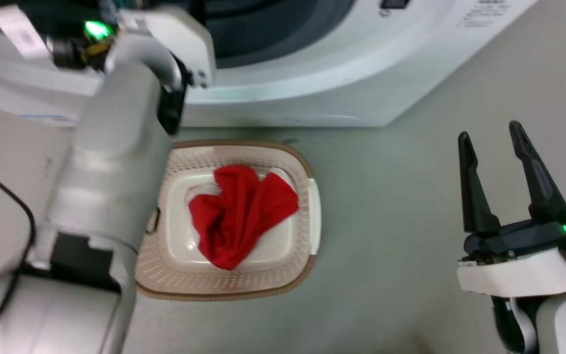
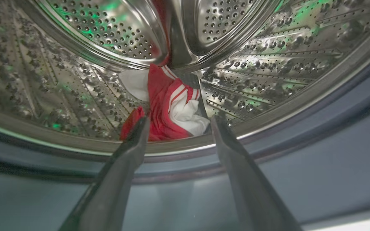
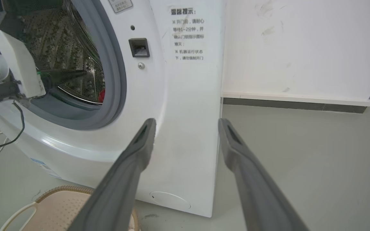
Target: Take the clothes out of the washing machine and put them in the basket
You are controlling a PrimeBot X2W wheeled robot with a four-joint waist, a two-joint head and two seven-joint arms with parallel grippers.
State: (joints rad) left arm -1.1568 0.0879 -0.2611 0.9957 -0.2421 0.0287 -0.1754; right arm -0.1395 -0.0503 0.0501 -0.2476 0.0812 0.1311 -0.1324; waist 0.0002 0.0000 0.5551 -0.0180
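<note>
Head camera is showing one basket (image 1: 312,206) sitting on the grey floor (image 1: 401,196) just in front of the washing machine (image 1: 312,83); one red garment (image 1: 239,216) is lying crumpled in its middle; my left forearm (image 1: 111,147) is reaching up toward the porthole and covering the basket's left edge; my right claw (image 1: 490,130) is hanging well off to the right, its two fingers standing apart and gripping nothing.

Left wrist camera is adding the inside of the steel drum (image 2: 59,80), where one red-and-white garment (image 2: 172,106) is lying bunched at the bottom; my left claw (image 2: 181,119) is gaping wide with nothing in it, its two fingers pointing to either side of that garment from over the drum's lip; whether they are touching the cloth I cannot tell.

Right wrist camera is looking along my two spread, empty right fingers at the machine's white front; it is adding one printed notice (image 3: 188,38) beside the grey door seal (image 3: 120,80), one white wall (image 3: 300,48), and one corner of the basket's brown rim at the lower left.
</note>
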